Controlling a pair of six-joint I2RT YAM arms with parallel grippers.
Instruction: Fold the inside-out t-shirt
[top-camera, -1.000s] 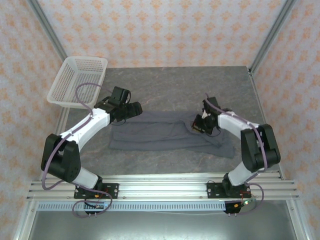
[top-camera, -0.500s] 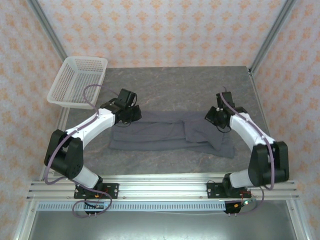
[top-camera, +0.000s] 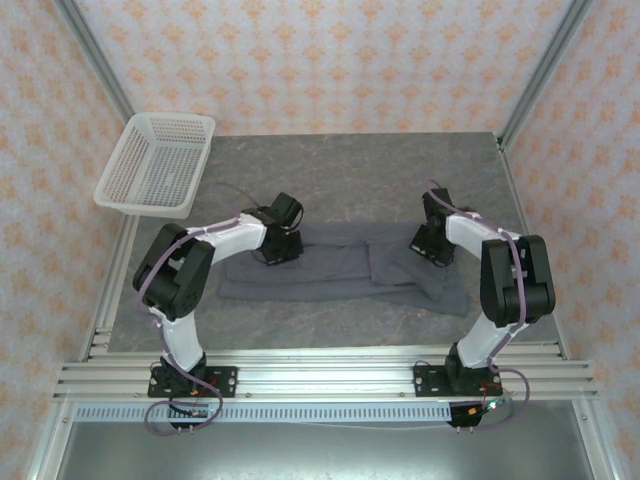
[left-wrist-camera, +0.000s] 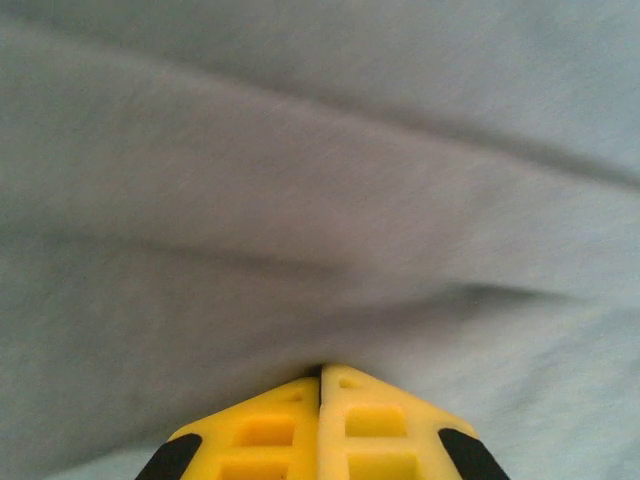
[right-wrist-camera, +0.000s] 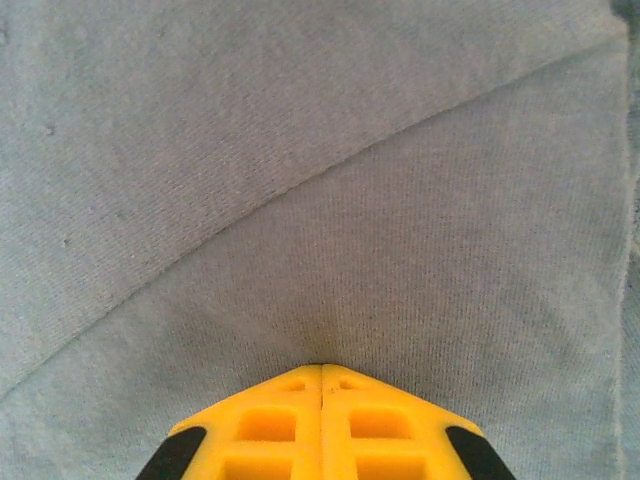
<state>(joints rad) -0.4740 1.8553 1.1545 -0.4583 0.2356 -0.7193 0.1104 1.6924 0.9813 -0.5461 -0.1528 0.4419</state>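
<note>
A dark slate-grey soft cloth t-shirt (top-camera: 340, 268) lies in a long band across the middle of a grey marbled table (top-camera: 350, 170). With its yellow fingers pressed together, the left gripper (left-wrist-camera: 320, 375) pinches the cloth well in from its left edge. The right gripper (right-wrist-camera: 321, 370) likewise pinches the right part. A white plastic mesh basket (top-camera: 160, 160) sits at the far left.

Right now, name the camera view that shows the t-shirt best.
The top external view: the t-shirt lies whole there, a long folded band across the table. The left wrist view gives blurred creases bunching at the shut left pincer. The right wrist view gives sharp weave and a seam at the shut right pincer.
</note>
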